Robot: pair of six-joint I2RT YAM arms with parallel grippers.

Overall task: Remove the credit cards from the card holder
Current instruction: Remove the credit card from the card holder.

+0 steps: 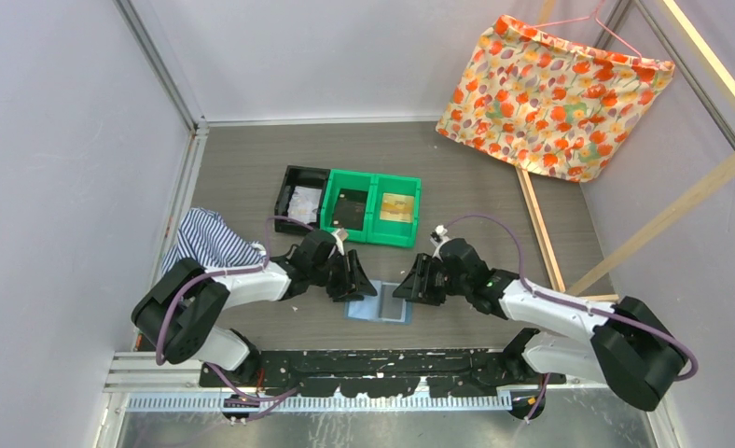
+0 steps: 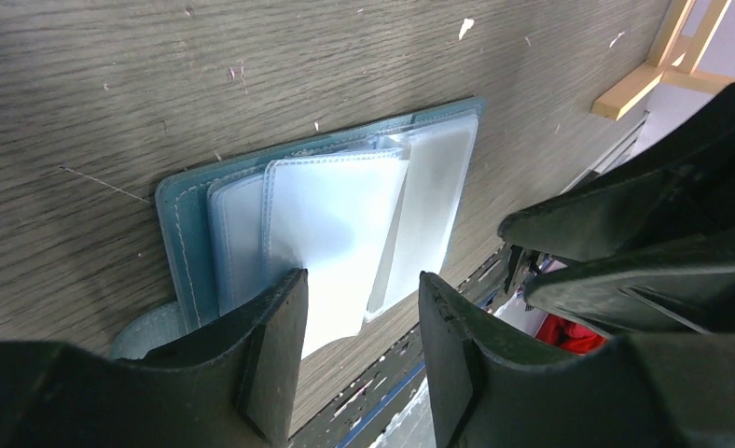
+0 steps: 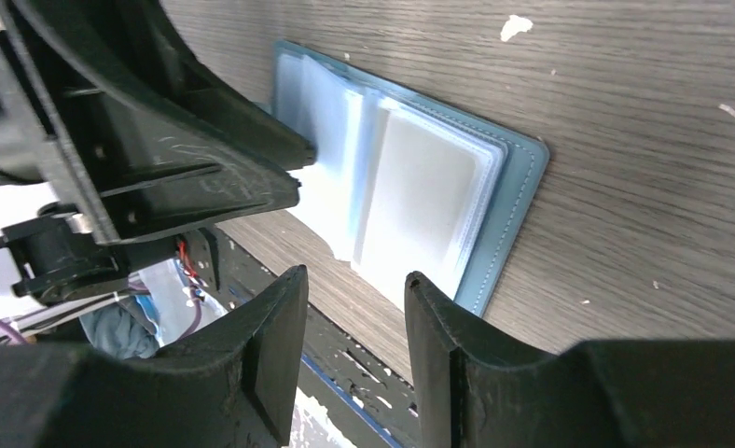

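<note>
Top external, one open card holder [image 1: 380,313], two green bins [image 1: 371,203]

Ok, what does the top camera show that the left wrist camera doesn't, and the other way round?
Only the top view: the green bins, a black bin, a striped cloth and a hanging floral cloth. Only the left wrist view: the clear pocket sleeves fanned out and the closing tab. Both: the card holder lying open on the table, with the left gripper and right gripper close over it.
</note>
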